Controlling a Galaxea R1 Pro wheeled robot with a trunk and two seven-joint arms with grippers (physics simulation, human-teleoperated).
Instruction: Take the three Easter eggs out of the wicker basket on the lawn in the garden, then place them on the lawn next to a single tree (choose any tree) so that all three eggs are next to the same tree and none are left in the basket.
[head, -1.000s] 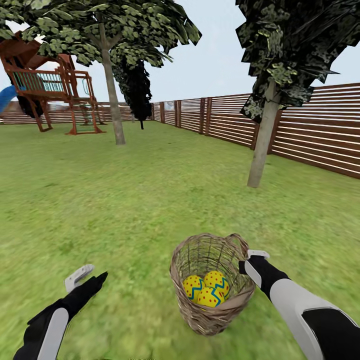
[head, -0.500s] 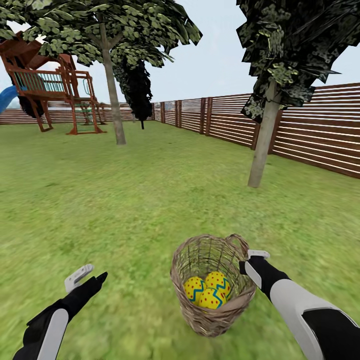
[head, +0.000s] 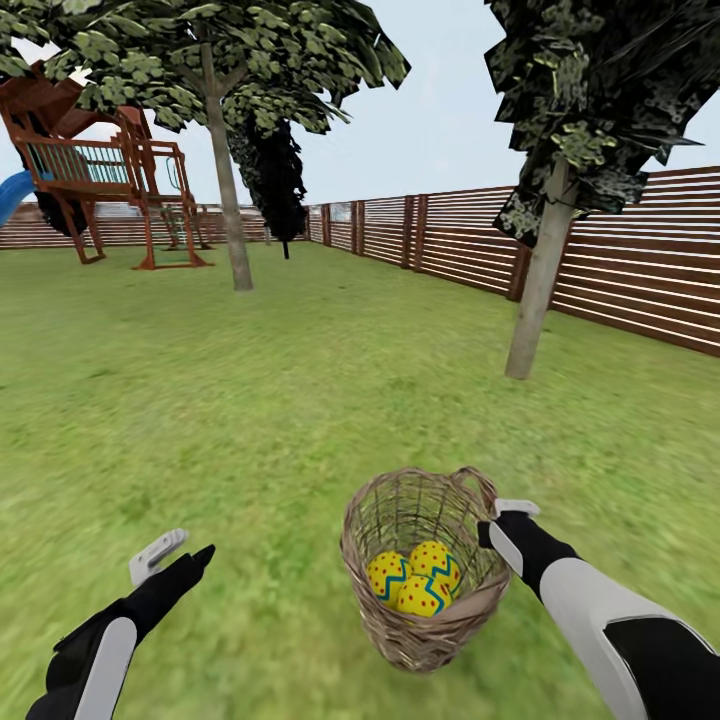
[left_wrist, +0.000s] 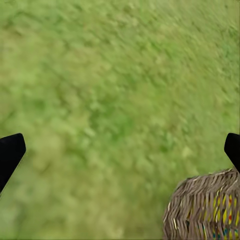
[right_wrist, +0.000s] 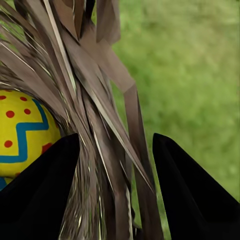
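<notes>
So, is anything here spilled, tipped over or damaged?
Nothing stands out. The wicker basket is upright in the right gripper, jaws closed on its rim, with all three Easter eggs inside. The left gripper is open and empty.

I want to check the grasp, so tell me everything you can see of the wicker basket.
The wicker basket is round, brown, of open woven twigs, tapering to its base, with a small loop handle on the rim. It sits upright and above the lawn. Three Easter eggs lie inside. The right tool is closed on the rim wall by the handle, one finger inside, one outside.
</notes>
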